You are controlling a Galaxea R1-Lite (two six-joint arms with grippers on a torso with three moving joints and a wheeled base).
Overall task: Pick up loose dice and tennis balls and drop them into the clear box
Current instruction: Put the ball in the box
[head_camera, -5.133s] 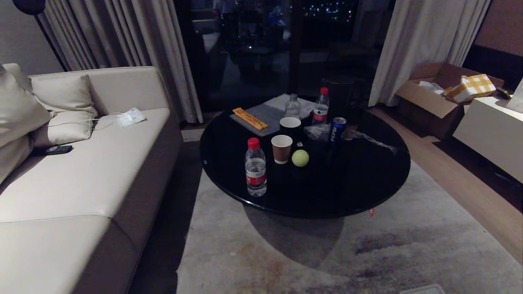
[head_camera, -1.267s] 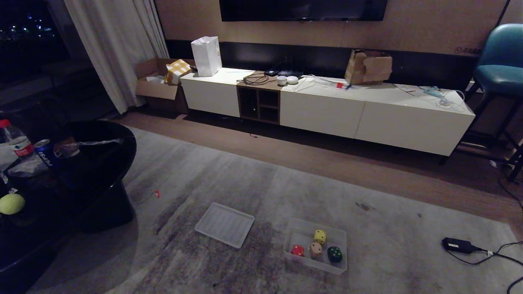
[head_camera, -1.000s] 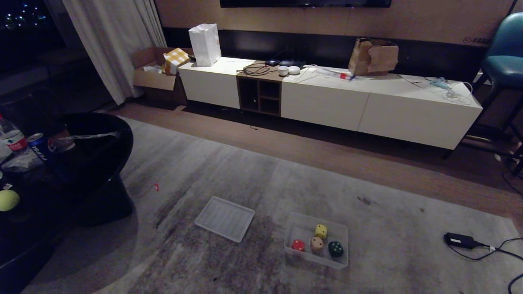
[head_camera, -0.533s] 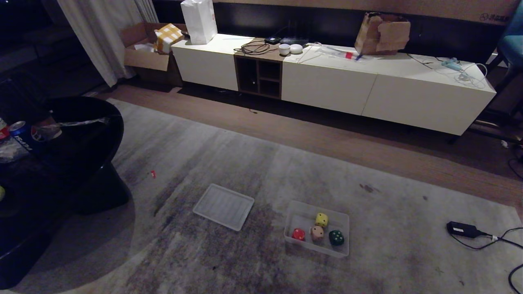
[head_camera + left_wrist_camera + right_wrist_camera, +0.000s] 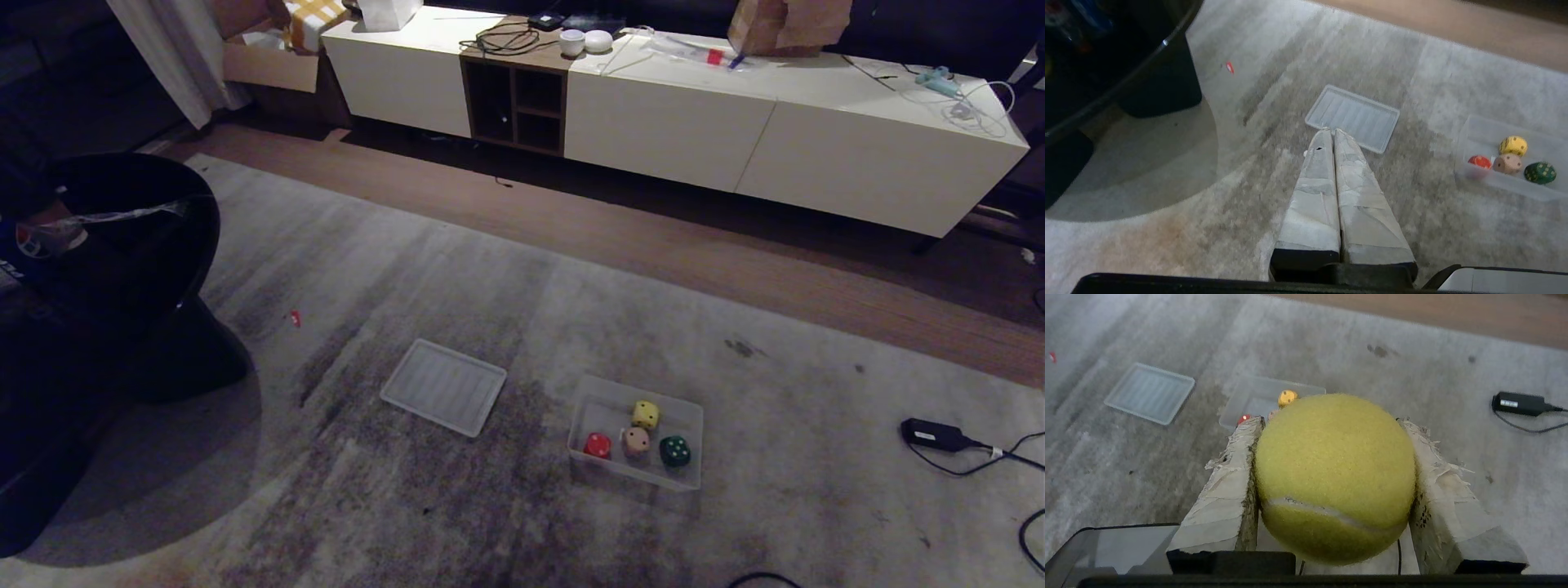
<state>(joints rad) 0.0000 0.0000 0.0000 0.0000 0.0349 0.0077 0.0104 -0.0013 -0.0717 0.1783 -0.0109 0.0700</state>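
The right end effector (image 5: 1331, 428) is gripping a tennis ball (image 5: 1335, 477) between its two taped fingers (image 5: 1229, 486), the ball filling the gap and hiding most of what is lying beyond it. The left end effector (image 5: 1332, 132) is holding nothing, its taped fingers pressed flat together above the grey rug (image 5: 522, 310). Neither arm is showing in the head view.

The clear box (image 5: 686, 408) is sitting on the rug, well apart from the low white cabinet (image 5: 669, 114). All four dice are lying inside it: the yellow die (image 5: 645, 414) toward the cabinet side, with the red die (image 5: 597, 445), tan die (image 5: 636, 441) and dark green die (image 5: 674, 451) forming a row just beside it. A ribbed translucent panel (image 5: 443, 386) is lying flat on the rug near the box, not touching it. A black round surface (image 5: 122, 237) is standing at the robot's left, and a black power adapter (image 5: 931, 434) is lying on the rug to the right
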